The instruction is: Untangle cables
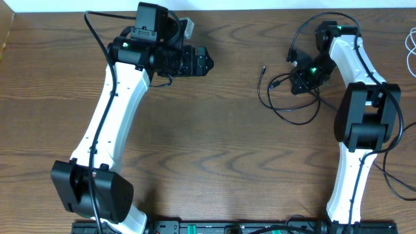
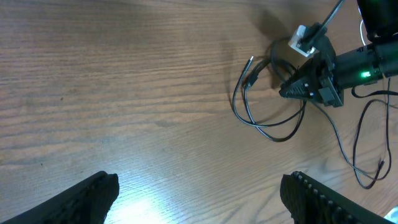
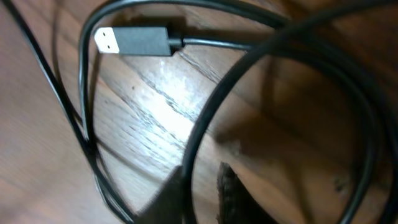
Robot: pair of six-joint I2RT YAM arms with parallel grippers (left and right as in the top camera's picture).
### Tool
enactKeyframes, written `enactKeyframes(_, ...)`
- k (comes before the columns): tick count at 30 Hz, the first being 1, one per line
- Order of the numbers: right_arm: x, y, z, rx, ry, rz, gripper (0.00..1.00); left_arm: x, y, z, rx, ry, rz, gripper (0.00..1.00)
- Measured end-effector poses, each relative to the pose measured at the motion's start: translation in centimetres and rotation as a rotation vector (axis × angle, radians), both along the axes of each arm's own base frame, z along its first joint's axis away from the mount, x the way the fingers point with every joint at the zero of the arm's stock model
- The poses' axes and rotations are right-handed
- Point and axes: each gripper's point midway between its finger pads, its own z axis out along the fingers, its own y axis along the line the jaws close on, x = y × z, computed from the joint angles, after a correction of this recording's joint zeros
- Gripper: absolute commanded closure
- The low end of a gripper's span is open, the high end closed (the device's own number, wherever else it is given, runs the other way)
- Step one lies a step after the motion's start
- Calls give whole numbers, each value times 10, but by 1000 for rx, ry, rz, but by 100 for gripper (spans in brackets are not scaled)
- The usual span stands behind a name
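The black cable (image 1: pixel 286 117) lies in loose loops on the wooden table at the right, with one thin plug end (image 1: pixel 263 68) pointing up-left. It also shows in the left wrist view (image 2: pixel 268 125). My right gripper (image 1: pixel 301 79) is low over the loops, its jaws (image 3: pixel 202 186) nearly together with a strand of the black cable (image 3: pixel 208 106) between them. A USB plug (image 3: pixel 134 42) lies just beyond. A thin white cable (image 1: pixel 410 45) shows only at the far right edge. My left gripper (image 1: pixel 203 63) is open and empty at the back left, its fingers (image 2: pixel 199 199) wide apart above bare wood.
The right arm's own thicker black cables (image 1: pixel 305 29) arch over its wrist, and more trail off by its base (image 1: pixel 396 185). The table's far edge (image 1: pixel 247 8) runs along the top.
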Motion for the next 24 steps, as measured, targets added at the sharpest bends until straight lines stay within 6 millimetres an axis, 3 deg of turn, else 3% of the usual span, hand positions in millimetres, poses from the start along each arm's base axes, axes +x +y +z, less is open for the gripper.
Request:
enactKeyframes(3, 1, 0, 8, -4, 10, -28, 99, 0, 0, 0, 0, 0, 0, 11)
enactKeyframes(6, 12, -4, 29, -9, -21, -65, 99, 0, 0, 0, 0, 0, 0, 11)
enactKeyframes(9, 31, -14, 67, -18, -112, -135, 99, 0, 0, 0, 0, 0, 0, 11)
enactKeyframes(11, 45, -32, 104, -38, -211, -215, 99, 0, 0, 0, 0, 0, 0, 11)
enactKeyframes(15, 59, -95, 192, -108, -441, -446, 99, 0, 0, 0, 0, 0, 0, 11)
enactKeyframes(18, 51, -150, 234, -188, -543, -631, 99, 0, 0, 0, 0, 1, 0, 11)
enactKeyframes(21, 41, -203, 246, -283, -578, -794, 99, 0, 0, 0, 0, 0, 0, 11)
enactKeyframes(24, 38, -248, 236, -384, -577, -940, 99, 0, 0, 0, 0, 1, 0, 11)
